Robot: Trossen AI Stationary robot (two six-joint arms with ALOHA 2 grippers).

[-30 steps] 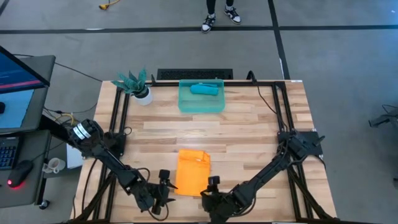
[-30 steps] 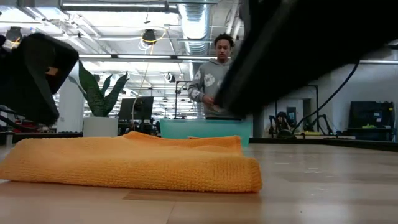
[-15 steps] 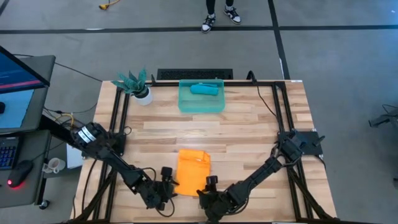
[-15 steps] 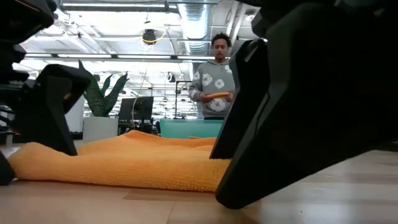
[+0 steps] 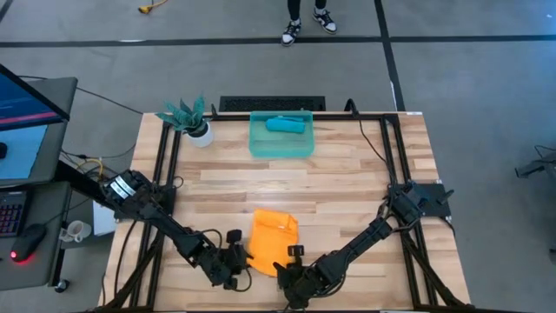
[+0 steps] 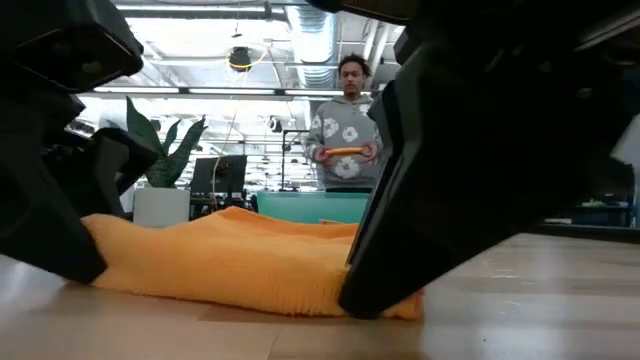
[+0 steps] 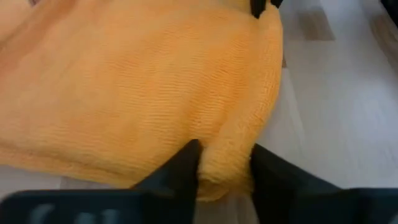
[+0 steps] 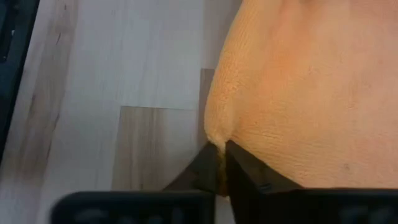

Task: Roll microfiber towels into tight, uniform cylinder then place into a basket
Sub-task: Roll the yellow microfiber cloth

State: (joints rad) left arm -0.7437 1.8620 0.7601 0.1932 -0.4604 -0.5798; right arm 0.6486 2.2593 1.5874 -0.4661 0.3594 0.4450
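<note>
The orange towel [image 5: 274, 239] lies folded flat on the table's near middle, and in the low view the towel [image 6: 240, 255] is humped. My left gripper [image 5: 246, 258] is shut on its near left corner and my right gripper [image 5: 294, 257] on its near right corner. In the low view both grippers' dark bodies stand at the towel's two ends. The teal-green basket [image 5: 281, 137] stands at the far middle with the teal-blue towel [image 5: 285, 124] lying inside it. My left gripper [image 7: 225, 177] pinches a bulge of the orange towel's near edge [image 7: 225, 163] between its two fingers [image 7: 180, 171], low over the table, slanting in from the near left. The rest of the towel lies on the table. My right gripper [image 8: 221, 158] pinches the towel's near right corner [image 8: 217, 138] between its two fingers [image 8: 249, 173], which stand almost together. They come in low from the near side. The cloth beyond the corner lies flat on the wood.
A small plant in a white pot [image 5: 189, 120] stands at the far left corner. Black frame rails [image 5: 165, 174] run along the table's left, right and far sides. A person [image 6: 345, 130] stands beyond the far edge holding an orange thing. Bare wood [image 5: 287, 187] lies between towel and basket.
Both grippers have moved in on the towel's near edge, left from the near left and right from the near right, and have shut on its corners. The near edge has bunched up between them; the far part has stayed flat.
</note>
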